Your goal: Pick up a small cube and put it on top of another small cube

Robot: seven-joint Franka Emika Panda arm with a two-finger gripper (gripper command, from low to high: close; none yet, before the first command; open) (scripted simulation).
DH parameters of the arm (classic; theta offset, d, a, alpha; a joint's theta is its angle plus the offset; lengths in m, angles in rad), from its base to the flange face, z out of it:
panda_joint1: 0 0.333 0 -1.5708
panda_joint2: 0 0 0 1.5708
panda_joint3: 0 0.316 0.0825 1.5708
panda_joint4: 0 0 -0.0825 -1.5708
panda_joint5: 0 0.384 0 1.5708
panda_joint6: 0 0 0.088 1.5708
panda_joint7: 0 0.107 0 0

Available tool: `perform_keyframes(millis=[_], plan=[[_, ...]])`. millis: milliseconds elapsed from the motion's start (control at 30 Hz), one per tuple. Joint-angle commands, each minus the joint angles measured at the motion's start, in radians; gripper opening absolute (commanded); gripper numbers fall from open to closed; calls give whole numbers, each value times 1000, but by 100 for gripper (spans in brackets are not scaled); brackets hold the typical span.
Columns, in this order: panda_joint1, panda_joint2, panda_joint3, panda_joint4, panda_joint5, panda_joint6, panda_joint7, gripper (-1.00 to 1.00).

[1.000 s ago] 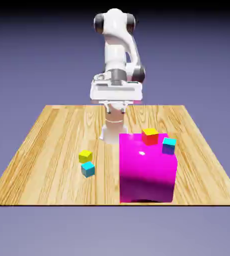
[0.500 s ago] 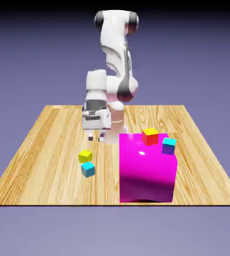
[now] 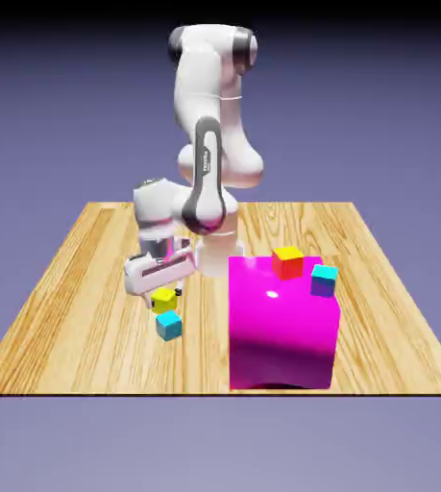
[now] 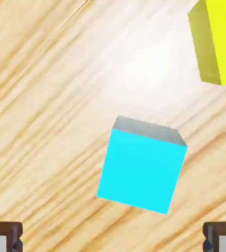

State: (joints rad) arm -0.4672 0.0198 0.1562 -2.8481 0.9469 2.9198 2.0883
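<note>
Lowering the open claw [image 4: 113, 237], you may poss. knock the yellow cube [image 4: 224, 42], b/c it sits near the cyan cube [image 4: 142, 170].

The arm [image 3: 208, 173] is bending lower and is reaching more toward the exterior view's left than in the earlier pictures. Its gripper [image 3: 166, 297], which was first being high before the robot's base and then above the table behind the yellow cube, is now coming down close to the yellow cube [image 3: 164, 300]. The hand [image 3: 160, 272] is also turning, so in the exterior view it is now lying slanted, where at first it was looking level.
</note>
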Motion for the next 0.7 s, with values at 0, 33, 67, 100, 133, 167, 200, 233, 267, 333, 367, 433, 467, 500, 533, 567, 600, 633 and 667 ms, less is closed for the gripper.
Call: perform_keyframes(millis=[0, 33, 67, 100, 133, 167, 200, 233, 267, 333, 367, 433, 467, 500, 533, 567, 600, 633, 667], plan=[[7, 0, 0, 0, 0, 0, 0, 0], [8, 24, 5, 15, 43, 9, -40, 0], [8, 49, 9, 30, 87, 18, -81, 0], [9, 73, 14, 44, 130, 27, -121, 0], [10, 98, 19, 59, 174, 36, -162, 0], [11, 122, 23, 74, 217, 46, -202, 0], [12, 146, 28, 89, 261, 55, -243, 0], [13, 171, 33, 104, 304, 64, -283, 0], [13, 195, 38, 119, 348, 73, -324, 0], [15, 244, 47, 148, 435, 91, -404, 0], [16, 268, 52, 163, 478, 100, -445, 0], [17, 312, 60, 190, 556, 116, -517, 0], [17, 312, 60, 190, 556, 116, -517, -100], [17, 312, 60, 190, 556, 116, -517, -100], [16, 288, 55, 175, 512, 107, -477, -100], [16, 263, 51, 160, 469, 98, -436, -100], [15, 239, 46, 145, 425, 89, -396, -100], [14, 214, 41, 130, 382, 80, -355, -100], [13, 190, 37, 115, 339, 71, -315, -100]])
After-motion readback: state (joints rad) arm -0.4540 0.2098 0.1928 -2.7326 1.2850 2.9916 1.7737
